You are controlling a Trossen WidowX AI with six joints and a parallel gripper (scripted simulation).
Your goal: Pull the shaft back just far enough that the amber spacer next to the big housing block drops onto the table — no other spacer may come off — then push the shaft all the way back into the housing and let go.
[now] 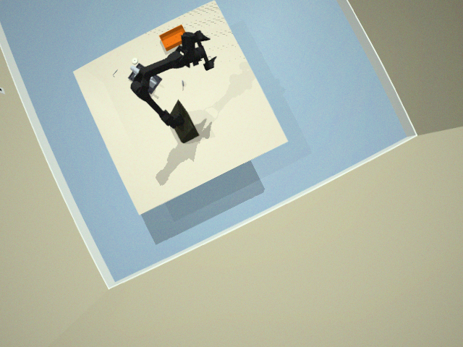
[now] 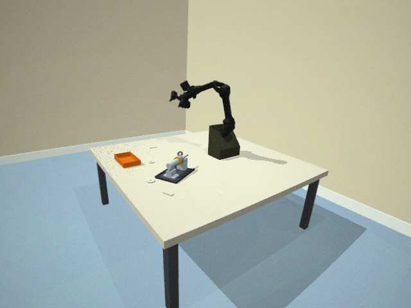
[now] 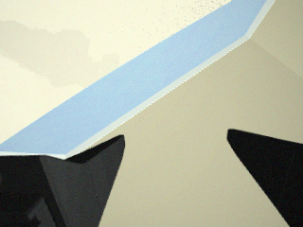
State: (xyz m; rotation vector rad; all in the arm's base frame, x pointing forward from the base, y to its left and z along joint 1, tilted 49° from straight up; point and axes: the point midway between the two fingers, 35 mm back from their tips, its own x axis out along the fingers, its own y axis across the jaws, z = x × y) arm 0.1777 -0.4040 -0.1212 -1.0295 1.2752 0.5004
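My gripper (image 1: 212,48) (image 2: 174,102) (image 3: 175,137) is open and empty, high above the table and well away from the fixture. The fixture's dark base (image 2: 162,177) (image 1: 157,79) stands on the table. A light grey shaft (image 2: 172,163) lies across two grey supports, with an amber spacer (image 2: 179,160) around it close to the rear grey block (image 2: 183,164). A grey ring (image 2: 180,153) stands up above the spacer. Any gaps between these parts are too small to tell. In the top view the arm hides much of the fixture; the wrist view does not show it.
An orange tray (image 1: 171,38) (image 2: 131,163) stands beyond the fixture. Pale flat rings (image 2: 150,180) (image 2: 151,162) and thin grey pieces (image 2: 168,194) (image 2: 153,147) lie around the fixture. The arm's dark pedestal (image 1: 185,125) (image 2: 219,145) stands on the table (image 2: 252,185).
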